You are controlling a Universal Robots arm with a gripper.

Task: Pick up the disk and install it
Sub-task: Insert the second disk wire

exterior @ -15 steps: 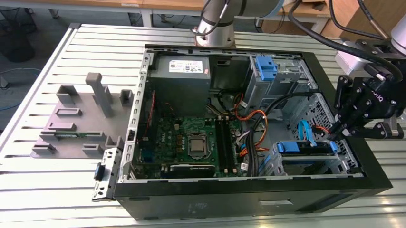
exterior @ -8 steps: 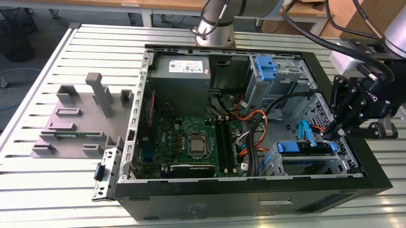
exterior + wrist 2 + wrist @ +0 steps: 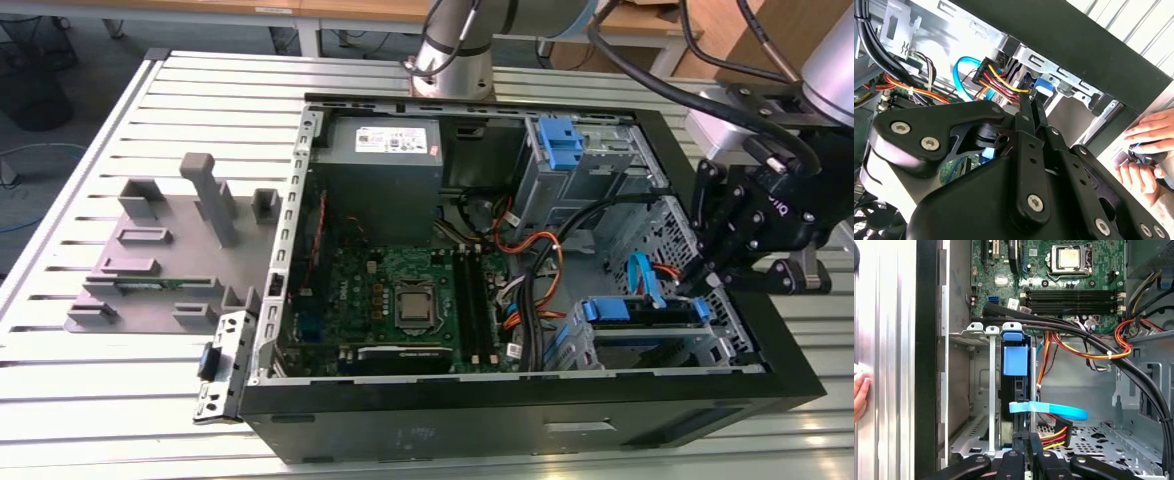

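Computer case [image 3: 534, 425]: black tower lies open across the slatted table [image 3: 160, 90], filling centre and right of the exterior view.
Motherboard [image 3: 400, 300]: green board sits lower centre inside the case.
Gripper [image 3: 705, 283]: black fingers [image 3: 1019, 440] at right of the exterior view reach down at the drive bay, drawn nearly together.
Disk [image 3: 641, 312]: blue-bracketed drive sits in the lower-right bay, edge-on beyond the fingertips in the first wrist view [image 3: 1016, 385].
Hand [image 3: 1149, 150]: a person's fingers rest outside the case, right edge of the second wrist view.

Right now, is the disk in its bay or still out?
In. The disk stands on edge in the metal bay, its blue bracket tab at the bay's mouth; the gripper is at its cabled end.
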